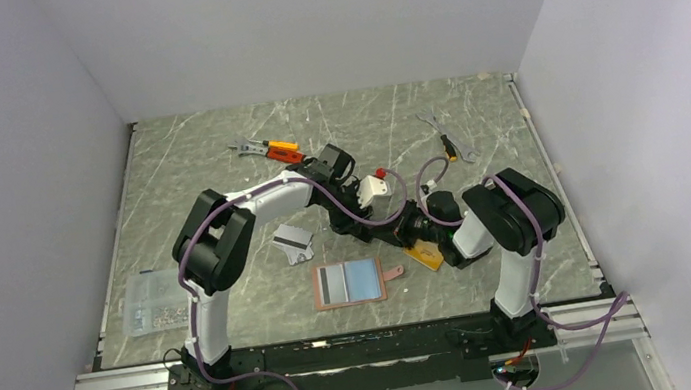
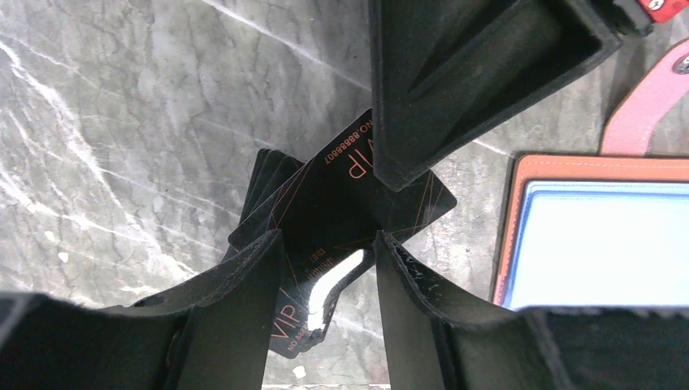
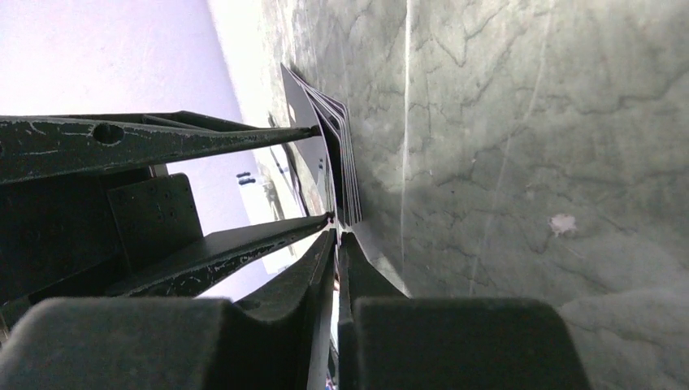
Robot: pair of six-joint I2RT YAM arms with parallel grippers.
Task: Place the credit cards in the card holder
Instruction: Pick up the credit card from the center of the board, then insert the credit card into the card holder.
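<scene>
My right gripper [image 3: 335, 231] is shut on the edge of a black card [image 2: 325, 195] with "VIP" print and holds it above the table. My left gripper [image 2: 325, 244] is open, its fingertips [image 2: 260, 252] standing to either side right at the card's face. In the top view both grippers meet near the centre, the left gripper [image 1: 387, 218] beside the right gripper [image 1: 411, 227]. The card holder [image 1: 319, 289] lies open near the front with a grey and a blue panel inside; it also shows in the left wrist view [image 2: 520, 187]. A silver-grey card [image 1: 294, 242] lies left of the grippers. An orange-gold card [image 1: 425, 255] lies below them.
Orange-handled tools lie at the back, one set at back centre [image 1: 270, 147] and one at back right [image 1: 451, 146]. A clear plastic box of small parts [image 1: 154, 303] sits at the left front edge. The holder's strap with snap [image 1: 392, 273] sticks out to the right.
</scene>
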